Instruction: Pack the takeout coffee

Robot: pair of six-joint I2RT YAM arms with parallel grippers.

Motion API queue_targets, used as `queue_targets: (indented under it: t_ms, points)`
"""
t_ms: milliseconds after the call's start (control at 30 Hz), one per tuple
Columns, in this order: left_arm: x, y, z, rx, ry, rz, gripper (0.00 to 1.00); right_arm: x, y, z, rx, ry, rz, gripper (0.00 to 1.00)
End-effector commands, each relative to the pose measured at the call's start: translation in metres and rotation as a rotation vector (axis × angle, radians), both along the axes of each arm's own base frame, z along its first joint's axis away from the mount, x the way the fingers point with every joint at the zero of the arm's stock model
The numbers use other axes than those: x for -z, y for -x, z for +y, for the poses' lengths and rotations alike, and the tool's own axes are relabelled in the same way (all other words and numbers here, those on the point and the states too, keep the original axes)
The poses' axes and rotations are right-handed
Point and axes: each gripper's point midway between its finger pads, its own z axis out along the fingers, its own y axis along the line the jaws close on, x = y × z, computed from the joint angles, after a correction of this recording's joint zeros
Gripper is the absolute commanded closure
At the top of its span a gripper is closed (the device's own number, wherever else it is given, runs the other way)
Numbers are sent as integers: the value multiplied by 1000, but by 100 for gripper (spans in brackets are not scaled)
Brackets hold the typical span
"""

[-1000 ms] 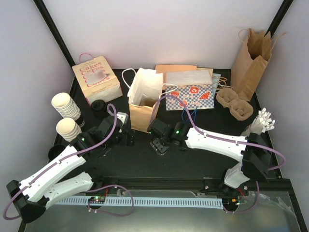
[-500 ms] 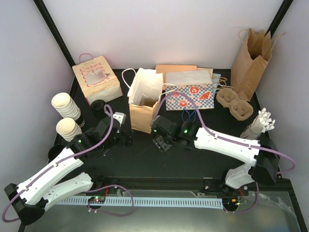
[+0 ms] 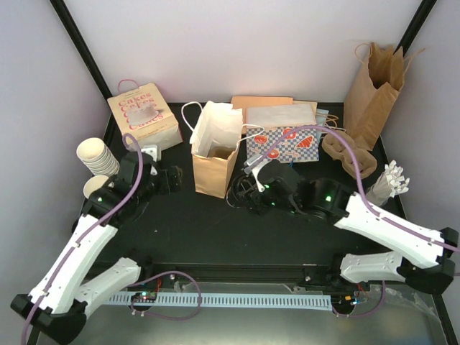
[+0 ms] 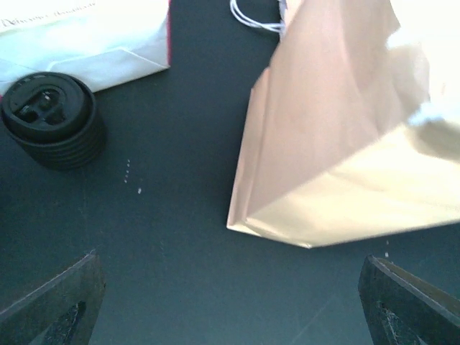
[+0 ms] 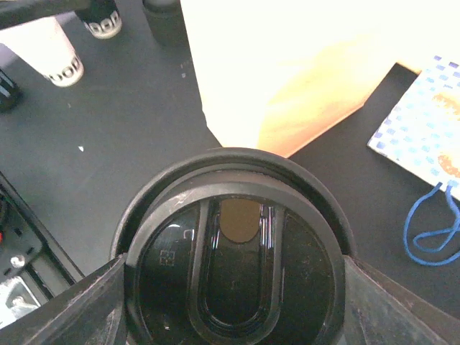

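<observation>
Both arms had advanced toward 12 o'clock: right gripper [image 5: 231, 309] clasping the takeout coffee [image 5: 233, 237] at 4 o'clock of the paper bag [image 3: 213, 169], left gripper [image 4: 230, 302] agape and empty, a low lift risking toppling that bag.

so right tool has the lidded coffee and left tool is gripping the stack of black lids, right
No: the left wrist view shows the left tool open and empty, the stack of black lids apart from it. The right tool does hold the lidded coffee.
</observation>
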Motion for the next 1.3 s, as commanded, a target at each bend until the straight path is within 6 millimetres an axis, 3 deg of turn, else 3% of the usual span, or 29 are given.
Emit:
queue_targets:
  t_ms: [0,167,367,433,533,700,933,1233,1267]
  points:
    - [-25,-19,-4,50,39,-10,1,-39,-2,-14,32,-85,-93,26]
    - [-60,-47,-26,120,81,-70,1,-66,-2,-32,65,-132,-152,26]
    - [-81,-82,-48,160,105,-68,1,-78,0,-51,88,-144,-195,26]
    - [-82,-94,-49,145,87,-75,1,-78,1,-56,92,-147,-200,26]
    - [-67,-118,-49,114,29,-38,2,-81,2,-64,105,-161,-218,26]
    - [-53,-143,-53,100,-28,48,10,-95,7,-76,108,-200,-248,27]
    - [-42,-152,-68,167,-21,92,39,-116,14,-91,96,-256,-300,27]
    - [-34,-141,-57,204,-127,114,96,-140,19,-98,82,-313,-341,29]
    - [-34,-139,-57,211,-137,119,98,-143,19,-98,81,-320,-345,29]
